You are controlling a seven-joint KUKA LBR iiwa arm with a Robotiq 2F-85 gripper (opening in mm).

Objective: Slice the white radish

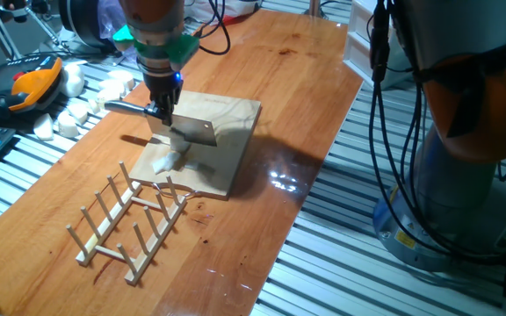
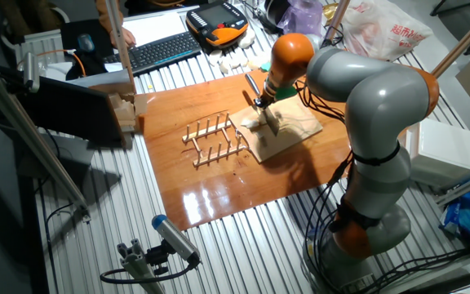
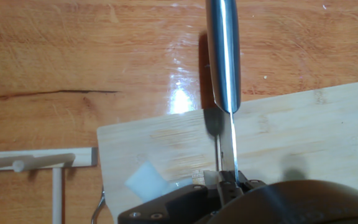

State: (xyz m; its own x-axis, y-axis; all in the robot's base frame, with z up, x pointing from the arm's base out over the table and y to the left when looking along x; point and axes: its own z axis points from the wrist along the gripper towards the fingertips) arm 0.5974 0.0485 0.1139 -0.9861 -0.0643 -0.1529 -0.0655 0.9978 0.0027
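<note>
Gripper (image 1: 159, 111) is clamped on the top of a cleaver's blade next to the steel handle, blade hanging flat-side out above the light wooden cutting board (image 1: 235, 118). In the hand view the handle runs straight up the frame and the blade shows edge-on as a thin line over the board; the fingertips themselves are hidden by the hand housing. The white radish (image 1: 169, 160) lies on the near-left part of the board, below and slightly left of the blade, close to the board's edge beside the wooden dish rack (image 1: 130, 224); the hand view shows it as a pale chunk left of the blade line. Blade and radish look apart, though whether the edge touches the board cannot be told. Judgement: cutting step in hand, cleaver raised between strokes. Next move calls for shifting the edge over the radish, then a straight downward press. Heaped white chunks (image 1: 77, 110) and a teach pendant (image 1: 26, 88) lie off the table's far left.
</note>
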